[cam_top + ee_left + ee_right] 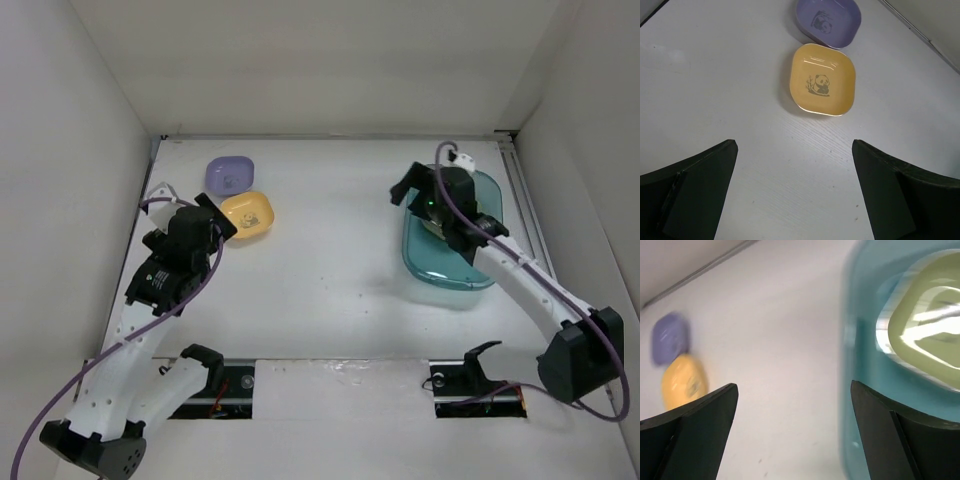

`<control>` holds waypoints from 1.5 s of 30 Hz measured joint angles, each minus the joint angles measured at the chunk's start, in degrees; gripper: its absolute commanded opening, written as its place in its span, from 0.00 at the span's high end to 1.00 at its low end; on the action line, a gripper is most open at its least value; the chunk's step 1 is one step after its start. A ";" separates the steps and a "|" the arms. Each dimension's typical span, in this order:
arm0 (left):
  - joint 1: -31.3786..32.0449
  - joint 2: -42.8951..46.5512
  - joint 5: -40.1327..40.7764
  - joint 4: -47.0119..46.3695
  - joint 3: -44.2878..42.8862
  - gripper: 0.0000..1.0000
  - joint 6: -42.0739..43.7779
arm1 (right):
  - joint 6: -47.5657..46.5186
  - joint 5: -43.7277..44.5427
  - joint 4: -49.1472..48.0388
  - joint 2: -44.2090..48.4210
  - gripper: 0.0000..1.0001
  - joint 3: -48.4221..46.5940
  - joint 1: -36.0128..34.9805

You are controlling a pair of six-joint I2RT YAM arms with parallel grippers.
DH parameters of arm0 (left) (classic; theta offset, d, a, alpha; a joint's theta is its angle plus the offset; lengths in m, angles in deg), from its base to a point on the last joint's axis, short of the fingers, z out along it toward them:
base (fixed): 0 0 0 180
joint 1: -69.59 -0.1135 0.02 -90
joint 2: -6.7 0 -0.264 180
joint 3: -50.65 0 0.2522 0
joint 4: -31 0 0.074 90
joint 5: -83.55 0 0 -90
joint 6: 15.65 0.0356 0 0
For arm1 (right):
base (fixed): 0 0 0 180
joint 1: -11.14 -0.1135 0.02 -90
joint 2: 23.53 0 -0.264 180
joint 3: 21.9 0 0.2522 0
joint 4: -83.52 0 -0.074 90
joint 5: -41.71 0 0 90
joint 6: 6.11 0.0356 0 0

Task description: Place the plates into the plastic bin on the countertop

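A purple plate (230, 175) and a yellow-orange plate (247, 215) lie side by side on the white countertop (330, 270) at the far left. Each carries a panda mark. My left gripper (218, 220) stands open just short of the yellow-orange plate (823, 80), with the purple plate (829, 21) beyond it and nothing between the fingers (700, 185). The teal plastic bin (450, 265) sits at the right. My right gripper (418, 182) hangs open and empty over its left rim. A pale green-cream plate (925, 335) lies inside the bin (865, 315), blurred.
White walls close in the left, back and right sides. A rail (525, 200) runs along the right wall next to the bin. Two black brackets (205, 360) (480, 360) stand at slots along the near edge by the arm bases.
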 measured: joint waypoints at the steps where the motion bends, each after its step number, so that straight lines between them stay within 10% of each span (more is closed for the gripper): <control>1: 0.00 0.02 -0.11 -0.02 0.00 0.00 0.04 | -1.18 0.22 -0.50 0.33 0.00 -0.96 -3.50; 13: 0.00 6.91 5.75 3.37 0.11 0.00 -5.35 | -11.26 -6.32 -0.79 -39.12 0.10 -35.15 -27.67; 34: 0.00 5.62 4.52 1.64 0.26 0.00 -4.04 | -5.51 1.42 16.02 -76.13 0.26 -79.25 -31.34; 41: 0.00 6.27 3.74 0.92 0.28 0.00 -3.48 | -5.09 3.67 21.86 -80.39 0.99 -84.28 -31.47; 45: 0.00 6.84 3.45 0.92 0.28 0.00 -3.41 | -4.46 1.68 20.24 -76.46 1.00 -78.51 -30.27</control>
